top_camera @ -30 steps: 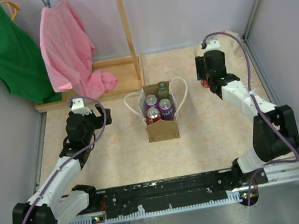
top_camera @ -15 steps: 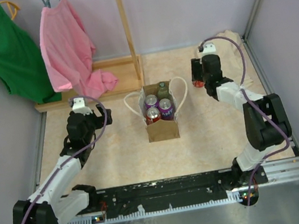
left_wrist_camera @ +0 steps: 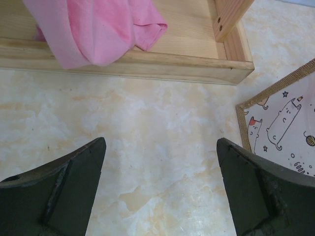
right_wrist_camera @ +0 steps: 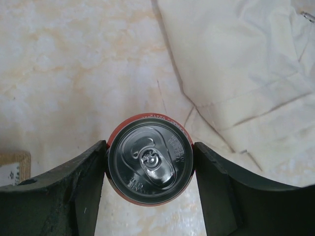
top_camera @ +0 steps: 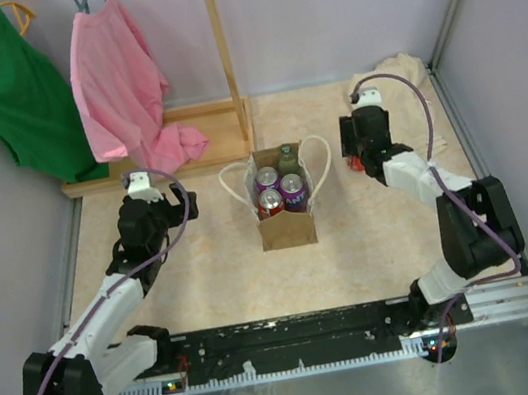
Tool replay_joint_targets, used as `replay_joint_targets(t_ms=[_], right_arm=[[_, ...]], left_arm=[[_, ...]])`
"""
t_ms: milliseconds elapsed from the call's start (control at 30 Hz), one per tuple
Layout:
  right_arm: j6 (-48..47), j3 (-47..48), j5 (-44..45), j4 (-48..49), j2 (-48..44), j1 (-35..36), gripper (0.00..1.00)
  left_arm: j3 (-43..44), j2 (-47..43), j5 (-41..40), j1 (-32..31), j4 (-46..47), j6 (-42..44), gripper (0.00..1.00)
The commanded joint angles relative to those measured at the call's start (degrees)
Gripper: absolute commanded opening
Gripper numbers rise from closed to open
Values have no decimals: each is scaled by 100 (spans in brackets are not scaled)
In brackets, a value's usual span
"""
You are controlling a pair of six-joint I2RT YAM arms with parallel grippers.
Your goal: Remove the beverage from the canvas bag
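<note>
The right claw (right_wrist_camera: 150,153) squeezes an upright red can (right_wrist_camera: 149,169) from both sides, apparently to park it on the desk (right_wrist_camera: 74,59) beside a pale cloth (right_wrist_camera: 236,73), with a bag (top_camera: 287,229) of other drinks (top_camera: 281,193) well off to that claw's left, while the left claw (left_wrist_camera: 160,162) gapes wide and empty.

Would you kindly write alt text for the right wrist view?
From above, the right gripper is shut on an upright red can, gripping it from both sides. Below lies a marbled tabletop, with a pale beige cloth at upper right.
</note>
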Motion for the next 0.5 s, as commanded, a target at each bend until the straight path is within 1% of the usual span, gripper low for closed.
replay_joint_targets(t_ms=[0, 200, 367, 467], right_arm=[[271, -212, 665, -169, -1165, 195, 0], [603, -885, 667, -897, -2405, 393, 0], [929, -1308, 774, -1536, -3279, 958, 0], [1137, -1467, 770, -1921, -3635, 1382, 0]], left_arm=[[161, 16, 69, -30, 172, 1, 100], [137, 30, 116, -30, 198, -42, 100], [152, 14, 137, -30, 174, -64, 100], [152, -24, 148, -29, 148, -70, 100]])
